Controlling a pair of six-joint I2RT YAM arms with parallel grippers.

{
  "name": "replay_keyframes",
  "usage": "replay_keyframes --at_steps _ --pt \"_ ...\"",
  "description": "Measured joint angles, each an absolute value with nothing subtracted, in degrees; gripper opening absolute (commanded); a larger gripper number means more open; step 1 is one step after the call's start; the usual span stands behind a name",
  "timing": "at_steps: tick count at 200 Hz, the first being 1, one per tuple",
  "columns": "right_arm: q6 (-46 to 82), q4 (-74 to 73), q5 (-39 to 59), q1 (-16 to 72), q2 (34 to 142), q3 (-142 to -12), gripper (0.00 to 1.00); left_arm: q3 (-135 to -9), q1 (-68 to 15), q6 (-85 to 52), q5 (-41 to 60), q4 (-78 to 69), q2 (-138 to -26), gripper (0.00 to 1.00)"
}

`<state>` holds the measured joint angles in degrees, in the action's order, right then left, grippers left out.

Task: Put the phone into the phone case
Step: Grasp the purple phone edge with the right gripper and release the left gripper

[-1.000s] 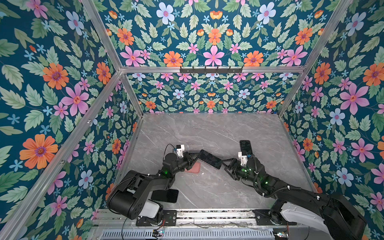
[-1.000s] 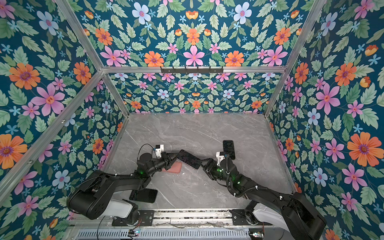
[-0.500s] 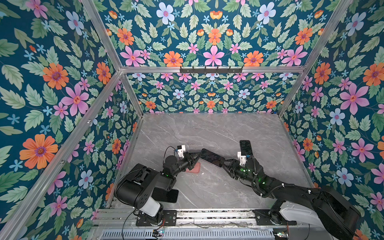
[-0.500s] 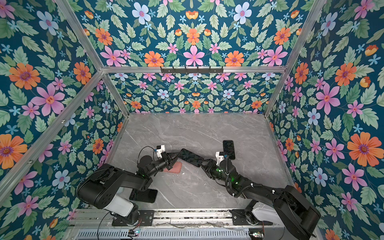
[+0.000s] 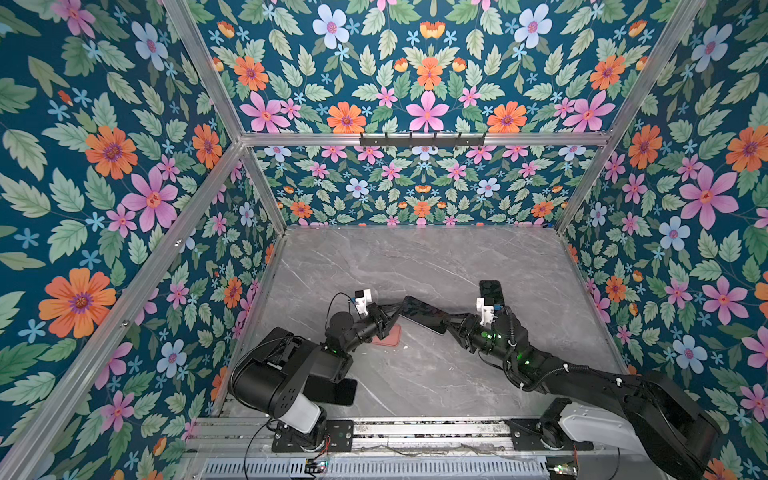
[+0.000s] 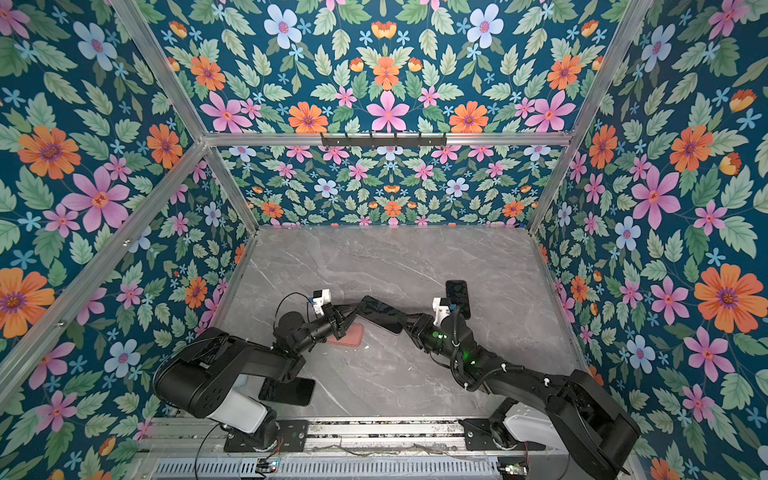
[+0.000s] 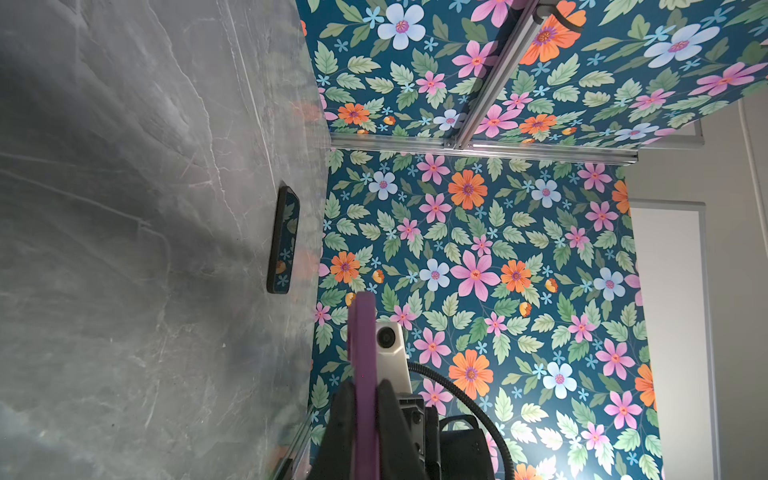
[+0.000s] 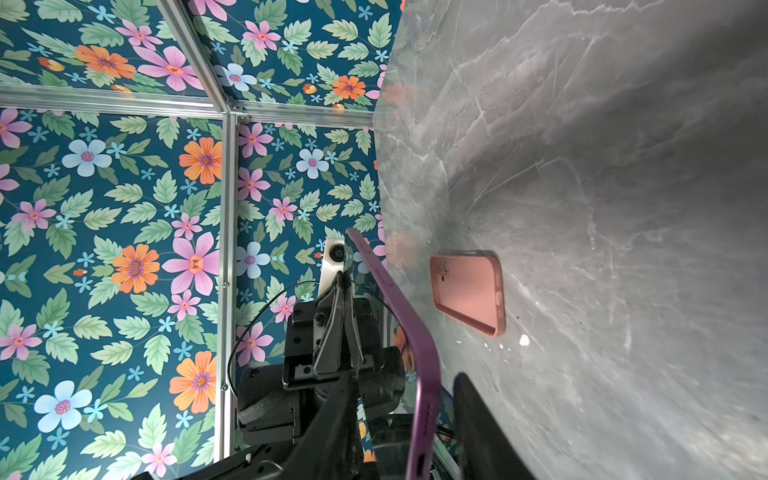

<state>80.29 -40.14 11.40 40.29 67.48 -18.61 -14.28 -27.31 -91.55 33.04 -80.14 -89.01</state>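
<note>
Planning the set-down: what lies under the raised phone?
A pink case lies flat on the table below the phone. In both top views the left gripper hides part of the case.

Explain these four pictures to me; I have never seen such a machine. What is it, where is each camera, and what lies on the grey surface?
These are two black robot arms at a grey table. Each ends in a gripper, a clamp with two fingers. Two pictures come from two cameras above, looking down on everything; the other two come from small cameras on the arms' wrists. On the table lie a pink phone case, a black phone beyond the right arm, and a second phone by the left arm's base. The left gripper is shut on one end of a purple-edged item, held above that case; whether it is a bare case or a cased phone, I cannot tell. The right gripper has its fingers open around the other end.
</note>
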Motion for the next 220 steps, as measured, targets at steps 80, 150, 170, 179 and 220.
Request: replay_keyframes --at_steps 80,150,170,179,220 --pt "80.31 -40.21 11.6 40.1 67.31 -18.7 0.17 -14.39 -27.53 -91.59 32.84 -80.14 -88.99 0.0" --pt "80.9 -41.01 10.72 40.01 65.17 -18.74 0.0 -15.03 -28.1 -91.66 31.88 -79.05 -88.9 0.07" --pt "80.79 -39.92 10.72 39.99 64.14 -18.76 0.0 -15.07 -28.32 -91.26 31.92 -78.89 -88.88 0.21" --pt "80.42 -39.53 10.74 39.94 63.64 -18.81 0.0 -15.14 -28.47 -90.8 31.99 -78.35 -88.79 0.29" --pt "79.92 -35.59 10.72 39.48 60.34 -17.76 0.0 -15.94 -27.88 -85.36 33.19 -68.47 -82.63 0.53"
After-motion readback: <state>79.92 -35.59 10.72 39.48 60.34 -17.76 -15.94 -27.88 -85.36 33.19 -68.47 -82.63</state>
